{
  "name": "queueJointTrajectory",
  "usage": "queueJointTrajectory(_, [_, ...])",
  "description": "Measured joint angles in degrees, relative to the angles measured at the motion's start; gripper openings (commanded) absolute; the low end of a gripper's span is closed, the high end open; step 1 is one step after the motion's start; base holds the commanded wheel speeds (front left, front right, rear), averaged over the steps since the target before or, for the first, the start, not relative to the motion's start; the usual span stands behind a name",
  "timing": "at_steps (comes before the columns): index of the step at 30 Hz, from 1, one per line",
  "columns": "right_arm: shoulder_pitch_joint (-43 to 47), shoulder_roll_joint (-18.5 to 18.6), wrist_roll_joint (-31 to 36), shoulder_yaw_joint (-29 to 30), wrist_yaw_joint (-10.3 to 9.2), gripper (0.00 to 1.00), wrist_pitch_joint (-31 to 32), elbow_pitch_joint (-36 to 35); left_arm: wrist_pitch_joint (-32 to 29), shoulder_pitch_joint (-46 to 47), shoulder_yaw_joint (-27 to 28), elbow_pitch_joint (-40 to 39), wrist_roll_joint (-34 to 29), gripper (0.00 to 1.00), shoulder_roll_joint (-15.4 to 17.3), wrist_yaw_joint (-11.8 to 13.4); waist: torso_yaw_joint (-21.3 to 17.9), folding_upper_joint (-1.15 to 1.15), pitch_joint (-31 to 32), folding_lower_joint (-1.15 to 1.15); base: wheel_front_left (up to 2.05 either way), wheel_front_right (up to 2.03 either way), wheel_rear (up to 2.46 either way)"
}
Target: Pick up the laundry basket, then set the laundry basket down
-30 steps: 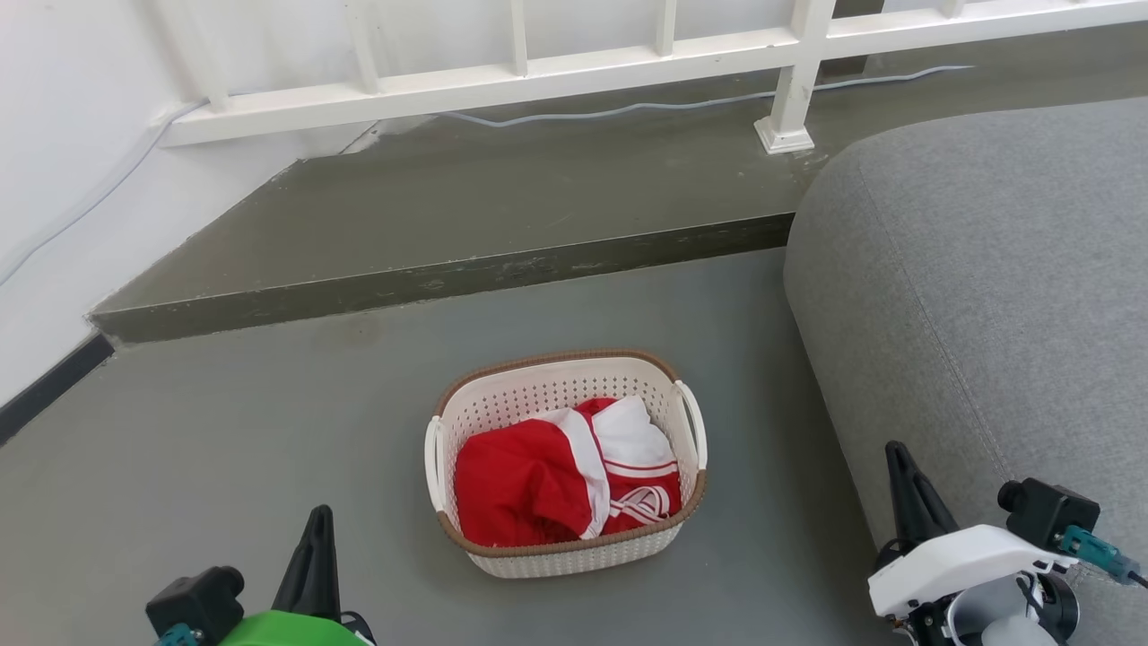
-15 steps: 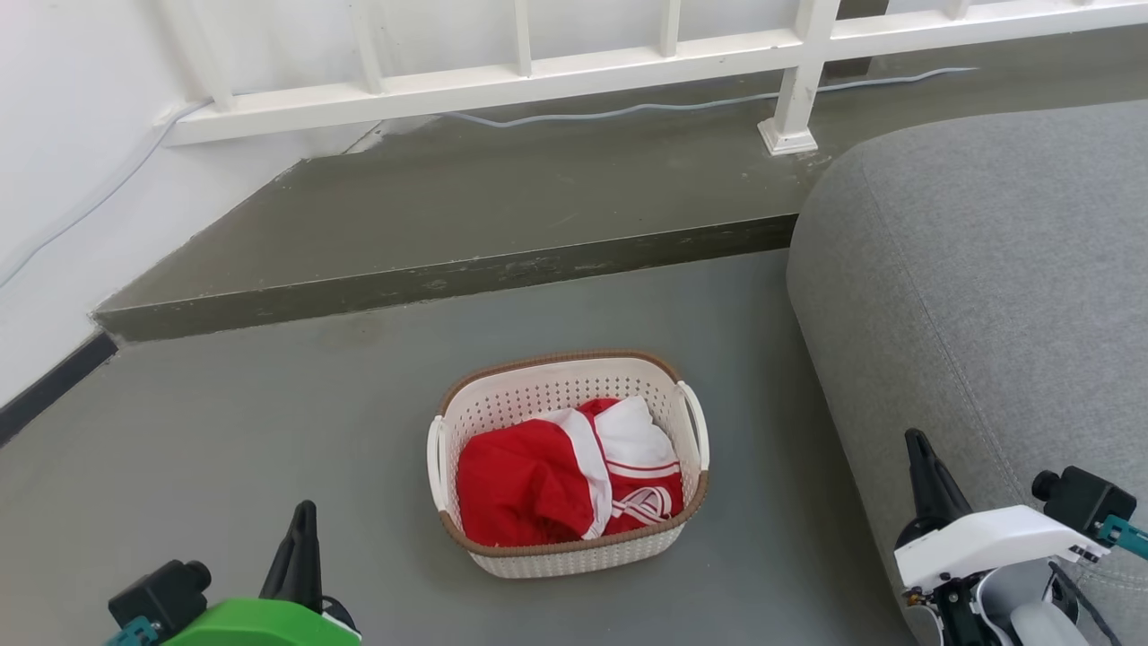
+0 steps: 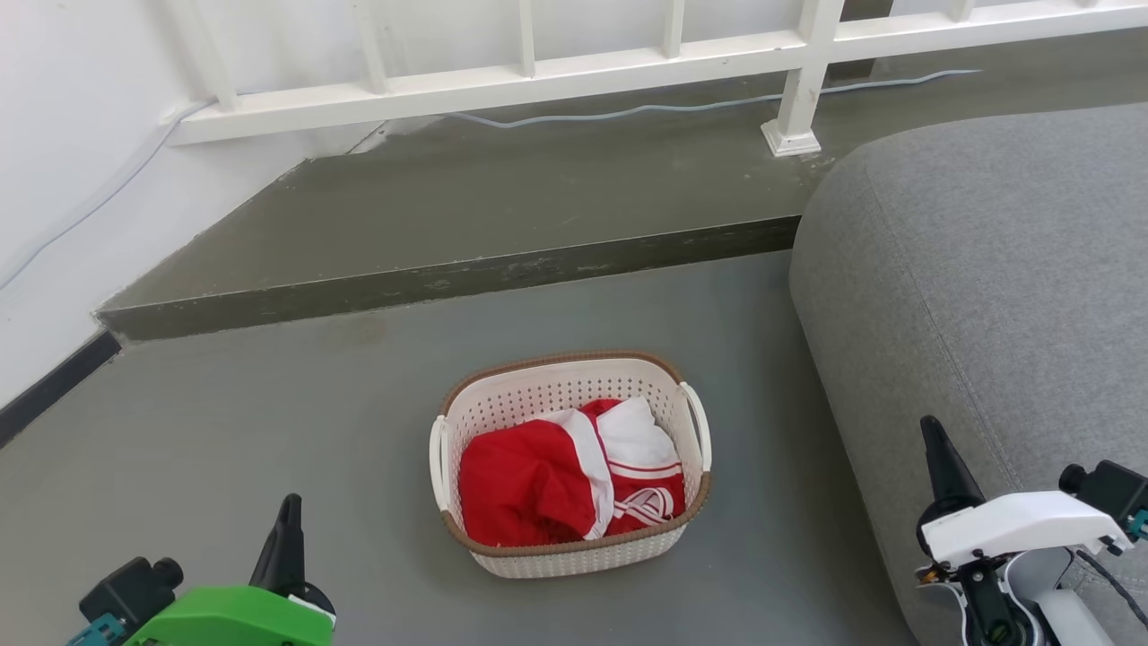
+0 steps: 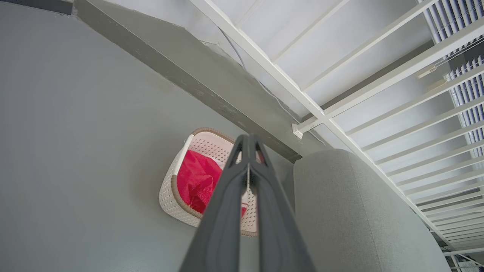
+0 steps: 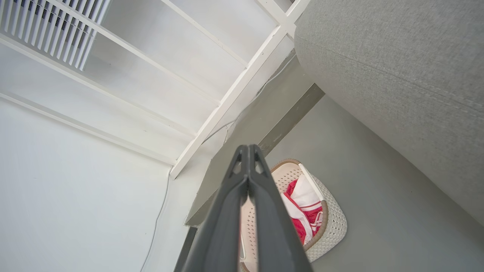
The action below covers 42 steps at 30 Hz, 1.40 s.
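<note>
The small cream-white perforated plastic laundry basket [image 3: 574, 561], rounded rectangular with a brown woven-look rim and 2 white side handles, stands upright on the smooth grey floor [image 3: 224, 431]. It sits near the base of the rounded grey fabric sofa [image 3: 987, 269] to its right, with a strip of floor between them. Crumpled red-and-white clothes [image 3: 538, 484] lie inside it.

Beyond the basket, a darker raised concrete step [image 3: 493, 197] crosses the floor. A white railing [image 3: 538, 81] stands on the step, and a thin pale cable [image 3: 628, 109] runs along below it.

The left gripper [image 3: 289, 507], on a green wrist housing, hangs at the lower left, well apart from the basket. Its 2 long dark fingers are pressed together and hold nothing, as the left wrist view confirms [image 4: 248, 138]. The right gripper [image 3: 931, 431], on a white housing, is at the lower right in front of the sofa, also clear of the basket. It too is clenched and empty, its tips meeting in the right wrist view [image 5: 247, 147].
</note>
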<state>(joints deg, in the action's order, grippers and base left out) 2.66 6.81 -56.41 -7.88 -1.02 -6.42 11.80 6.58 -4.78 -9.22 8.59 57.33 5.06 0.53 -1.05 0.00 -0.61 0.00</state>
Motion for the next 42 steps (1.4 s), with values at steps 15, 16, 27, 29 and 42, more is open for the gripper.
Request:
queueJointTrajectory(15, [-1.3,-0.3,-11.3,3.0,2.04,0.0,2.6,0.7,-2.5,2.0,2.2,1.6,11.2,0.0,0.1,-1.6,0.3,0.0,0.1,0.0,0.0,0.0,0.0])
queueJointTrajectory(16, [-1.3,-0.3,-12.0,3.2,2.26,0.0,2.8,0.8,-2.6,2.0,2.3,1.7,11.9,0.0,0.1,-1.6,0.3,0.0,0.1,0.0,0.0,0.0,0.0])
queueJointTrajectory(27, [-2.4,-0.5,-19.8,5.2,3.58,0.0,4.4,1.4,-4.1,3.3,3.9,2.7,19.7,0.0,0.3,-3.5,0.5,0.0,0.2,0.0,0.0,0.0,0.0])
queueJointTrajectory(29, [-2.5,-0.5,-21.3,5.6,3.87,0.0,4.8,1.6,-4.6,3.6,4.2,3.0,21.1,0.0,0.3,-3.6,0.6,0.0,0.2,0.0,0.0,0.0,0.0])
queueJointTrajectory(42, [-3.8,-0.9,-30.4,8.0,5.61,0.0,6.6,2.1,-6.5,5.1,6.0,4.2,30.0,0.0,0.4,-5.4,0.8,0.0,0.3,0.0,0.0,0.0,0.0])
